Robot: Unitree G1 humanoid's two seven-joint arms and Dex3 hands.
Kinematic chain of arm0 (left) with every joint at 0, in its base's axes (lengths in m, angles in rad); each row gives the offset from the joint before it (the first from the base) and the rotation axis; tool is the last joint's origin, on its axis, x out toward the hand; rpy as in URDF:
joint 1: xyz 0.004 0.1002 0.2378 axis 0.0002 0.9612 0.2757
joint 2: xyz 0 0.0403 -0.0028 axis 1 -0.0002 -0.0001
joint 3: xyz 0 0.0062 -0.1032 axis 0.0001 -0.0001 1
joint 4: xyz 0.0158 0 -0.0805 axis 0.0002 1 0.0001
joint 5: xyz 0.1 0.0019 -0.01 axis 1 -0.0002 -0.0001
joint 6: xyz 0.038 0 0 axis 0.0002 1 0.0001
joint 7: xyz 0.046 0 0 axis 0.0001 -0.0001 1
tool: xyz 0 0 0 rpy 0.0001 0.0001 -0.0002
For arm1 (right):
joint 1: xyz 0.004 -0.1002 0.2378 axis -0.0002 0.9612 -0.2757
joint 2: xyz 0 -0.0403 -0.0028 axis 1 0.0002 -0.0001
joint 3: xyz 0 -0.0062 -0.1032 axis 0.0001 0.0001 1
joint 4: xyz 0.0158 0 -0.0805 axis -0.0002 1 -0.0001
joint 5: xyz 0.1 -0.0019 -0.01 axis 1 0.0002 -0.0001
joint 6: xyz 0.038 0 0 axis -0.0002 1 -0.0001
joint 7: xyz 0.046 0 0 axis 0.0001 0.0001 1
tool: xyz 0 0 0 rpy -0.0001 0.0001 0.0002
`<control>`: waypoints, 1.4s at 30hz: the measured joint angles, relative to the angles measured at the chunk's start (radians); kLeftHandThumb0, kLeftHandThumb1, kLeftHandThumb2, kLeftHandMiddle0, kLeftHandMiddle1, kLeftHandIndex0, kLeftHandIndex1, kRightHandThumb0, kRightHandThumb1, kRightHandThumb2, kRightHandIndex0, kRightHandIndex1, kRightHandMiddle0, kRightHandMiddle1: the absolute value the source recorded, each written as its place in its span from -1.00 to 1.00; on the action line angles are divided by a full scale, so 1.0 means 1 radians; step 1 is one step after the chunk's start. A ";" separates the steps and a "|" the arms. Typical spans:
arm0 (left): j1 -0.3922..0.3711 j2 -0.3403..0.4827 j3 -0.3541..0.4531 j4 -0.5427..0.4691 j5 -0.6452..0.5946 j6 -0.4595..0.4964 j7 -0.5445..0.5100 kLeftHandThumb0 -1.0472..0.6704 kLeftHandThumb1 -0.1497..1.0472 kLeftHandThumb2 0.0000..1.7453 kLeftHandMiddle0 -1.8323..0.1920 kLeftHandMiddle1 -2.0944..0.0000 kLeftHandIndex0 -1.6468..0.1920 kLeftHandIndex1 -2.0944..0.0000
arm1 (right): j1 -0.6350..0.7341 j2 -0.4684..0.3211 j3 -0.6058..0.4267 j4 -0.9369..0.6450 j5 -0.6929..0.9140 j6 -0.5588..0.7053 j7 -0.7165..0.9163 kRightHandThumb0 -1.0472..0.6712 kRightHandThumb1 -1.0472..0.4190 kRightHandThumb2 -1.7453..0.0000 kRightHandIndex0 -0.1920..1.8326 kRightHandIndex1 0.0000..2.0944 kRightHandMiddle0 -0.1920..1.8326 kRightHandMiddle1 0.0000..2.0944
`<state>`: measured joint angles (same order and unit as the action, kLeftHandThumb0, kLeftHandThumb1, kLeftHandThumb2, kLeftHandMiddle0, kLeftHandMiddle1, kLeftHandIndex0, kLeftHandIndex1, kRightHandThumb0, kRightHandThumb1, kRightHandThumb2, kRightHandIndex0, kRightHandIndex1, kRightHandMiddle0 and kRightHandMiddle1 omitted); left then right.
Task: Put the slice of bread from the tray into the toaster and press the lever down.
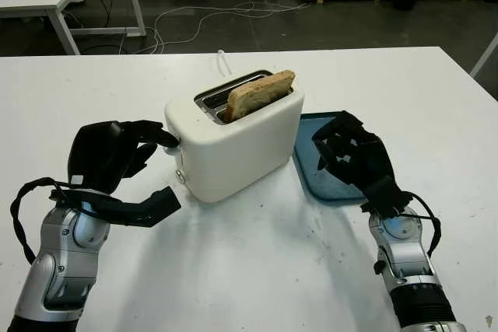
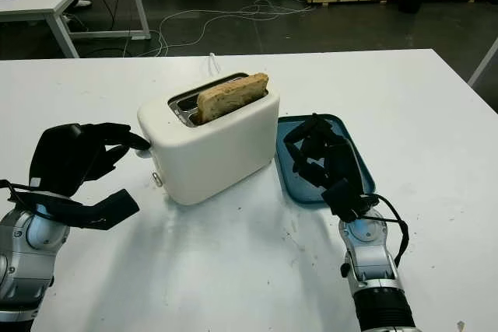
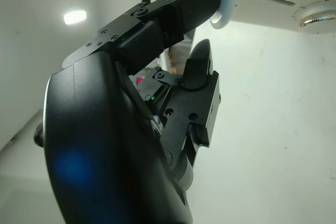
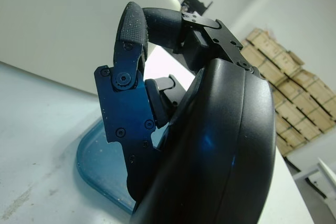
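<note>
A white rounded toaster (image 1: pixel 229 141) stands near the middle of the white table (image 1: pixel 257 270), with a tan slice of bread (image 1: pixel 261 93) upright in its slot, sticking out. The black left hand (image 1: pixel 117 153) is beside the toaster's left end, one fingertip (image 1: pixel 165 138) touching the white lever (image 3: pixel 227 4), holding nothing. The black right hand (image 1: pixel 354 153), fingers curled and empty, hovers over the blue plastic tray (image 1: pixel 311 162) just right of the toaster.

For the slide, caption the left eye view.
Bread in the toaster; left hand on its lever.
</note>
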<state>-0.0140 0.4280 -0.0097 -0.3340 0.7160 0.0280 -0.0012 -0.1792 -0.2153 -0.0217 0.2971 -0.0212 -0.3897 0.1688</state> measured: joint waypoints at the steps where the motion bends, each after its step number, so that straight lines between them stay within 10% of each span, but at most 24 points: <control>1: 0.000 0.000 0.000 0.000 0.001 0.000 0.000 0.25 0.79 -0.87 -0.18 -0.52 -0.50 0.62 | 0.000 0.000 0.000 0.000 0.000 0.000 0.002 -0.28 -0.83 0.49 0.00 0.67 -0.31 0.67; 27: -0.053 0.017 -0.123 0.167 0.048 0.013 0.015 0.30 0.79 -0.91 -0.12 -0.58 -0.67 0.69 | 0.015 0.000 -0.013 0.000 0.011 -0.001 0.026 -0.28 -0.83 0.49 0.00 0.67 -0.31 0.67; 33: -0.096 0.022 -0.170 0.274 0.049 -0.015 0.060 0.31 0.79 -0.93 -0.13 -0.67 -0.19 -0.41 | 0.020 0.000 -0.018 -0.002 0.011 -0.002 0.031 -0.28 -0.83 0.48 -0.01 0.67 -0.32 0.67; 39: -0.084 0.021 -0.204 0.289 0.048 -0.013 0.063 0.34 0.79 -0.94 -0.11 -0.67 -0.08 -0.52 | 0.022 -0.003 -0.024 -0.014 0.011 -0.003 0.032 -0.28 -0.83 0.48 0.00 0.67 -0.30 0.67; 42: -0.063 0.002 -0.236 0.317 0.048 0.001 0.063 0.33 0.79 -0.87 -0.09 -0.60 -0.18 -0.15 | 0.024 -0.004 -0.027 -0.014 0.011 -0.005 0.036 -0.29 -0.83 0.49 0.00 0.67 -0.29 0.67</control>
<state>-0.0768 0.4299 -0.2457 -0.0172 0.7636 0.0293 0.0614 -0.1553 -0.2194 -0.0489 0.2831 -0.0097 -0.3945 0.2045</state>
